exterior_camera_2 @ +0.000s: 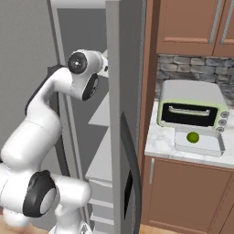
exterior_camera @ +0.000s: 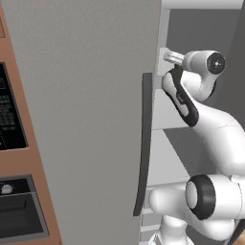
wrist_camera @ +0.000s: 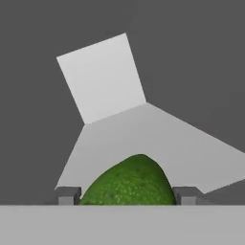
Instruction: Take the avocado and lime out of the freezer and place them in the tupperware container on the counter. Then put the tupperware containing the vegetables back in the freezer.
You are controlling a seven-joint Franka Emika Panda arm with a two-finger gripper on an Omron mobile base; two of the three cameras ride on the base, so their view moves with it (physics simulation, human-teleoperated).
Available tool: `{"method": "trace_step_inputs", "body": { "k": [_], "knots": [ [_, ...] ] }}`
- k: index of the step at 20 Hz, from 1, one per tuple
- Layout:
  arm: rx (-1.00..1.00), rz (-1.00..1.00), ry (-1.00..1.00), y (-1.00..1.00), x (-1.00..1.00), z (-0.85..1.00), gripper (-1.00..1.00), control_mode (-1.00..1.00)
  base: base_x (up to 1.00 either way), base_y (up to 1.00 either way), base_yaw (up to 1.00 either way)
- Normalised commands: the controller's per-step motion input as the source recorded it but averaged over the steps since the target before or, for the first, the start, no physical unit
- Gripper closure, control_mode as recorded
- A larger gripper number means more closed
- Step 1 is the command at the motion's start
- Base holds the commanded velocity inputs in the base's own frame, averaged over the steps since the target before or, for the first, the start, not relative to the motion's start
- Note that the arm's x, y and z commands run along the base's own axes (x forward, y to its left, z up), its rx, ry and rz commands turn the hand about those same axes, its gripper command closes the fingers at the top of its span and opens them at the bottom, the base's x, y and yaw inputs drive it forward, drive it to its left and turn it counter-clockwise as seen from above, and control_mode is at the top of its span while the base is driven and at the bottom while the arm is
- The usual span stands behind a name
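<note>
My gripper (wrist_camera: 127, 195) reaches into the open freezer (exterior_camera: 86, 119) at an upper white shelf (exterior_camera: 165, 115). The dull green avocado (wrist_camera: 129, 182) sits between the two dark fingertips (wrist_camera: 67, 195) and its outline meets both, so the jaws are shut on it. Behind it, a white shelf surface and a white back panel show. On the marbled counter (exterior_camera_2: 160, 141) the pale tupperware container (exterior_camera_2: 205, 145) holds the bright yellow-green lime (exterior_camera_2: 193, 136).
The freezer door (exterior_camera_2: 119, 91) with its long dark handle (exterior_camera: 145, 143) stands open between my arm and the counter. A grey-and-green toaster oven (exterior_camera_2: 192, 107) stands right behind the tupperware. A black wall oven (exterior_camera: 9, 119) is at the far left.
</note>
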Motion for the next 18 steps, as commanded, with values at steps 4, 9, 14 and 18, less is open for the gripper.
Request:
{"method": "trace_step_inputs", "body": {
  "k": [4, 9, 14, 18],
  "knots": [
    [0.00, -0.06, 0.02, 0.27, -1.00, 0.50, 1.00, -1.00, 0.00, 0.00, 0.00],
    [0.00, -0.08, 0.18, 0.18, -1.00, 0.48, 1.00, -1.00, 0.00, 0.00, 0.00],
    [0.00, -0.07, 0.28, 0.17, -1.00, 0.12, 1.00, -1.00, 0.00, 0.00, 0.00],
    [0.00, -0.02, 0.30, 0.19, -0.99, 0.00, 1.00, -1.00, 0.00, 0.00, 0.00]
  ]
}}
